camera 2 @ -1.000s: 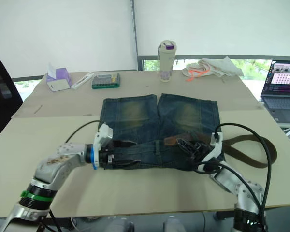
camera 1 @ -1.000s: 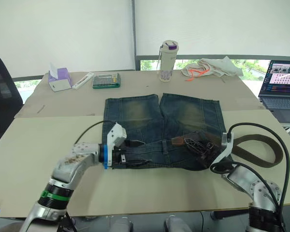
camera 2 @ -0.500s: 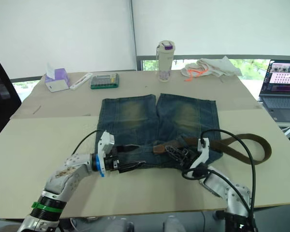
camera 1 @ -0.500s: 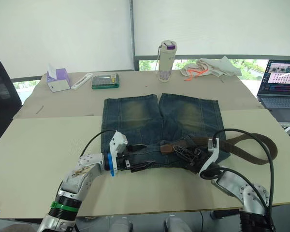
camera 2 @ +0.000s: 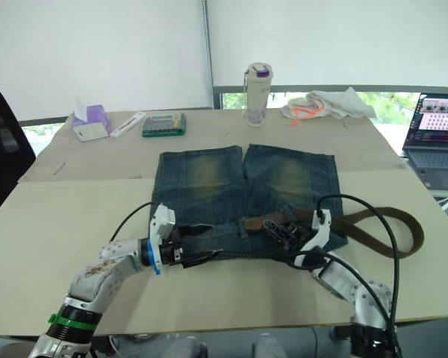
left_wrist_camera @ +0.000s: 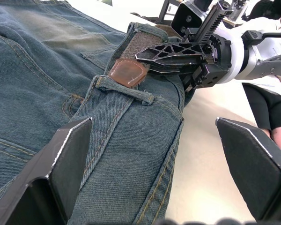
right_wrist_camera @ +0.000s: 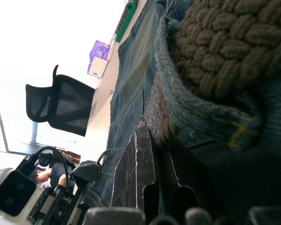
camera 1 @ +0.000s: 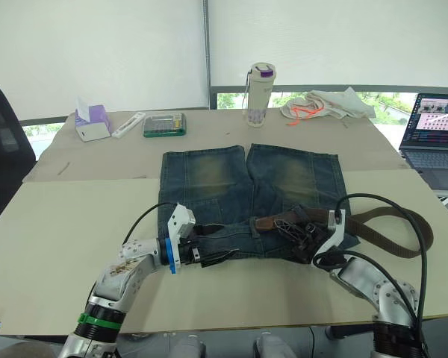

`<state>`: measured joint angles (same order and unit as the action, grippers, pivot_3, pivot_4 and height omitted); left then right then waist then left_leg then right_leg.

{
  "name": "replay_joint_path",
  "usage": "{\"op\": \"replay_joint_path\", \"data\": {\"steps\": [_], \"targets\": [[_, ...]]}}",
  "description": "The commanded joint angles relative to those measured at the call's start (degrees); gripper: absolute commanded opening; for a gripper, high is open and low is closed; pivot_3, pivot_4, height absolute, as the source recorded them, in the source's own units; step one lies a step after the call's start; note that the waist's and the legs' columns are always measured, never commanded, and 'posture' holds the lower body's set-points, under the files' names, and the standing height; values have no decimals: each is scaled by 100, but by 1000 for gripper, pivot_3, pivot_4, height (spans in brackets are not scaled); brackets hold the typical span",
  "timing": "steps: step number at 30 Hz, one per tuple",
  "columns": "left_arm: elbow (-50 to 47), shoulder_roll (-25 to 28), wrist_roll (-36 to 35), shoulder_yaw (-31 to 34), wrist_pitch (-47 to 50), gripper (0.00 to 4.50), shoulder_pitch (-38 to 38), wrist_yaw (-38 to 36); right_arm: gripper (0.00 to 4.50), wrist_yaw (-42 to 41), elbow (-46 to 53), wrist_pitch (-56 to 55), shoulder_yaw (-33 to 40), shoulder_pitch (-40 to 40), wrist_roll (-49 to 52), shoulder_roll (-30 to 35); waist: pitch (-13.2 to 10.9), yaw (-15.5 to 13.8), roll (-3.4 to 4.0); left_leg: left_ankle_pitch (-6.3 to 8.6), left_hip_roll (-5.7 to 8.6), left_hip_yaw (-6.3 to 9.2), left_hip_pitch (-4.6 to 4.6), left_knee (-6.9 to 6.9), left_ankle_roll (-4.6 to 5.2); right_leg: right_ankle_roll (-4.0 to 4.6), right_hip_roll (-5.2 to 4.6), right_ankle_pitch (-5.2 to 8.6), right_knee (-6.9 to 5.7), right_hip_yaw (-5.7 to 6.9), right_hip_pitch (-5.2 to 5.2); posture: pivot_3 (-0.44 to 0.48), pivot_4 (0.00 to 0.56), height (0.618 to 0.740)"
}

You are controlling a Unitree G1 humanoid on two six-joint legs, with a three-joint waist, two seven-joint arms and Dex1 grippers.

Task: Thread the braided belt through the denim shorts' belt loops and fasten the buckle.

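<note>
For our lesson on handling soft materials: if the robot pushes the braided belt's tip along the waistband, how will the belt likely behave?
The braided belt is probably floppy: its free length lies in a loose curve on the table. Its woven surface looks rough, so it may drag against the denim shorts. Pushed from behind, it would likely buckle rather than slide.

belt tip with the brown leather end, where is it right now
In the left wrist view the leather belt tip lies on the denim shorts waistband, just short of a belt loop, with the right hand closed on the braided belt right behind it.
</note>
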<state>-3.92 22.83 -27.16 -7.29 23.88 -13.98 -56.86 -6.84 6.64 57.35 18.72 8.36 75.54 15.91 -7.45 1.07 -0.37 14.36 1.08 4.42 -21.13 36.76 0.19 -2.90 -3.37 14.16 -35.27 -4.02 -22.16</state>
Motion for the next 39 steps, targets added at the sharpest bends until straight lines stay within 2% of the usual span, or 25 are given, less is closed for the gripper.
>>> {"op": "replay_joint_path", "data": {"steps": [1,5,14,19,23,33,39], "targets": [[-44,-66,-13,88,-159,4476,-137,35,0,197,-71,-123,149,134,57,-57,0,1,0,0,0,0,0,0,0,0,0,0,0,0,0,0,150,740],[-68,-92,-12,99,-155,4476,-135,54,0,149,-163,-78,240,153,25,112,0,2,-1,0,0,-1,0,0,0,0,0,0,0,-1,1,0,150,740],[71,-148,88,49,-269,4476,-189,124,0,201,173,131,-226,168,-83,120,0,7,-1,0,0,-2,-1,0,0,0,1,0,2,0,-1,0,150,740],[96,-184,126,8,-314,4476,-197,136,0,382,-95,-167,22,237,-296,106,0,15,-1,0,-1,-2,-1,-1,0,0,3,0,1,1,-1,0,150,740],[118,-212,141,-3,-327,4476,-219,129,0,433,-27,-24,93,244,-68,132,1,-1,-1,0,0,-2,-1,-1,0,0,0,0,2,0,1,0,150,740],[116,-287,151,-23,-324,4476,-231,183,0,219,508,583,-418,229,345,220,0,36,-1,0,-3,2,-1,-2,0,0,3,0,1,0,-3,0,150,740],[98,-340,153,-46,-305,4476,-225,250,0,469,484,519,-505,385,445,99,0,56,-1,0,-3,3,-2,-3,0,0,4,0,2,0,-3,0,150,740]]}}
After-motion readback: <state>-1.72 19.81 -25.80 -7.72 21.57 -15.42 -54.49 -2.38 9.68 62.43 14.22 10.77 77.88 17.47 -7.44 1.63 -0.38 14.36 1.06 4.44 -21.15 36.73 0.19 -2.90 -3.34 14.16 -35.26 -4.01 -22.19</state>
